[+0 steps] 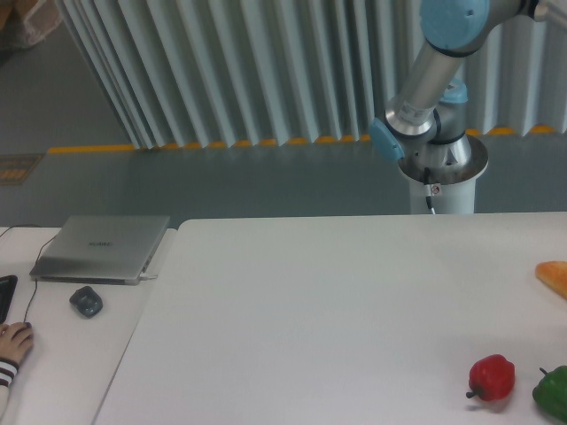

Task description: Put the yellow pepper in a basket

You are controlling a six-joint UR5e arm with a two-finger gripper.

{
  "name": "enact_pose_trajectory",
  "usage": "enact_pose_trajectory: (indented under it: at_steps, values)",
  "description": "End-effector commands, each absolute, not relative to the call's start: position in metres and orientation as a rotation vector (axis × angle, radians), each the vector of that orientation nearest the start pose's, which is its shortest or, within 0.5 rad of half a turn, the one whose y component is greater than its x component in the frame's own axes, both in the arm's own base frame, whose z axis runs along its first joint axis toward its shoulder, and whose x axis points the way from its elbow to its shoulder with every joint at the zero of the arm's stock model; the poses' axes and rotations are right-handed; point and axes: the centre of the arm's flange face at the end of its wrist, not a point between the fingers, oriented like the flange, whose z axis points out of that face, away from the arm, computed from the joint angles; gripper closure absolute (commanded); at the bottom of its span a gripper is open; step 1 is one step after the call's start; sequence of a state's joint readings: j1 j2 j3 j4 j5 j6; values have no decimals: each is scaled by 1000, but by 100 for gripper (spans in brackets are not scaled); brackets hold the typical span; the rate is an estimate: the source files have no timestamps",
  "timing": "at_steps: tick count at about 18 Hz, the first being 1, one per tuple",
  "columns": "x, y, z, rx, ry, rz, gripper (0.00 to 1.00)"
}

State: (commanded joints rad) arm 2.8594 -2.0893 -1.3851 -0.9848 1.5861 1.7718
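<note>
Yellow pepper not visible anywhere in frame; gripper also out of view past the right/top edge, so fingers' state cannot be told, nor where the pepper sits relative to them. Probably carried off-frame toward a basket, which isn't visible either. Only the arm (425, 80) upper links and base (441, 168) show. Left on the table (310, 301): red pepper (493, 378), green pepper (554, 394) cut by the edge, orange-yellow object (553, 277) also cropped. Laptop (102, 248) and mouse (86, 301) far left.
</note>
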Motion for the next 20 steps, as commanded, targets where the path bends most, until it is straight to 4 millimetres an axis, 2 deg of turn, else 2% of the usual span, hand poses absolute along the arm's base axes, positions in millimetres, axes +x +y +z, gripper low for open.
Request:
enact_pose_trajectory:
  at_steps: [2, 5, 6, 11, 13, 14, 15, 17, 20]
  values:
    - [-636, 322, 331, -3031, 749, 393, 27]
    - [-634, 321, 338, -3031, 744, 402, 3]
    - [-631, 322, 341, -3028, 743, 407, 0]
    - [-611, 327, 365, -3024, 772, 374, 0]
    - [-587, 328, 389, -3032, 777, 293, 0]
    - [-565, 340, 403, -3026, 813, 235, 0]
    - [-535, 352, 417, -3021, 852, 139, 0]
    - [-501, 371, 430, -3034, 832, 46, 0]
    - [-474, 391, 438, -3018, 885, 38, 0]
